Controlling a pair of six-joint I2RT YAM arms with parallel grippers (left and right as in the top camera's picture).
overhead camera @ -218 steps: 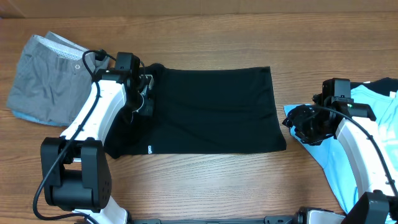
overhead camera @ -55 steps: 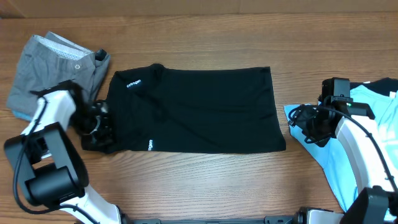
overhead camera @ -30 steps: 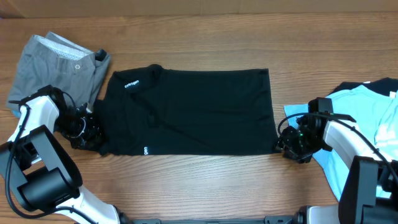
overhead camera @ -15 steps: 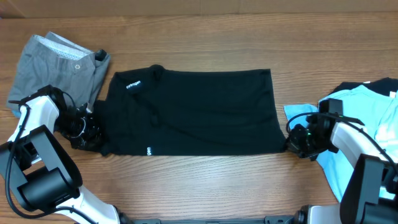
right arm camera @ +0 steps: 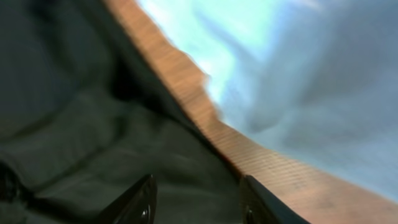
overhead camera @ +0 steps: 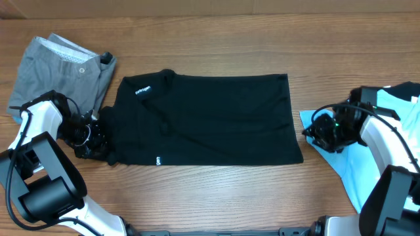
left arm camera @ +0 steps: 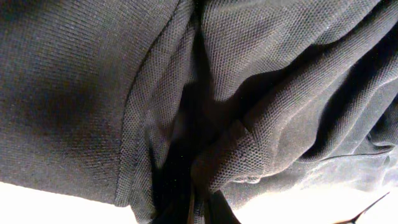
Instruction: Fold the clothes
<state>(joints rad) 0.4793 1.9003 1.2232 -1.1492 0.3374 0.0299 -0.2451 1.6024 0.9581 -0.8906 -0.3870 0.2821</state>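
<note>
Overhead, the black shirt point(overhead camera: 210, 118) lies flat and spread out in the middle of the desk point(overhead camera: 216, 46). Its neck end is on the left, with small white print by the collar. Its bottom hem is on the right. There is one more small white mark near its front edge. The grey shorts point(overhead camera: 56, 75) lie folded at the far left of the desk, just beside the black shirt. A button shows near their top. The blue shirt point(overhead camera: 374, 170) lies in a heap on the right side, close to the black shirt's hem, with a strip of bare wood between them. The left claw point(overhead camera: 97, 143) is down low at the near left corner of the black shirt, where the cloth is bunched up. It is closed tight on the black shirt. The left wrist view is full of black cloth, very close, with folds running down to the spot where the claw pinches. The right claw point(overhead camera: 320, 134) is just past the right edge of the black shirt, over the tip of the blue shirt. The right wrist view is blurry, but its two fingers point(right arm camera: 142, 200) stand apart with nothing between them. Under them is black cloth, then wood, then blue cloth.
</note>
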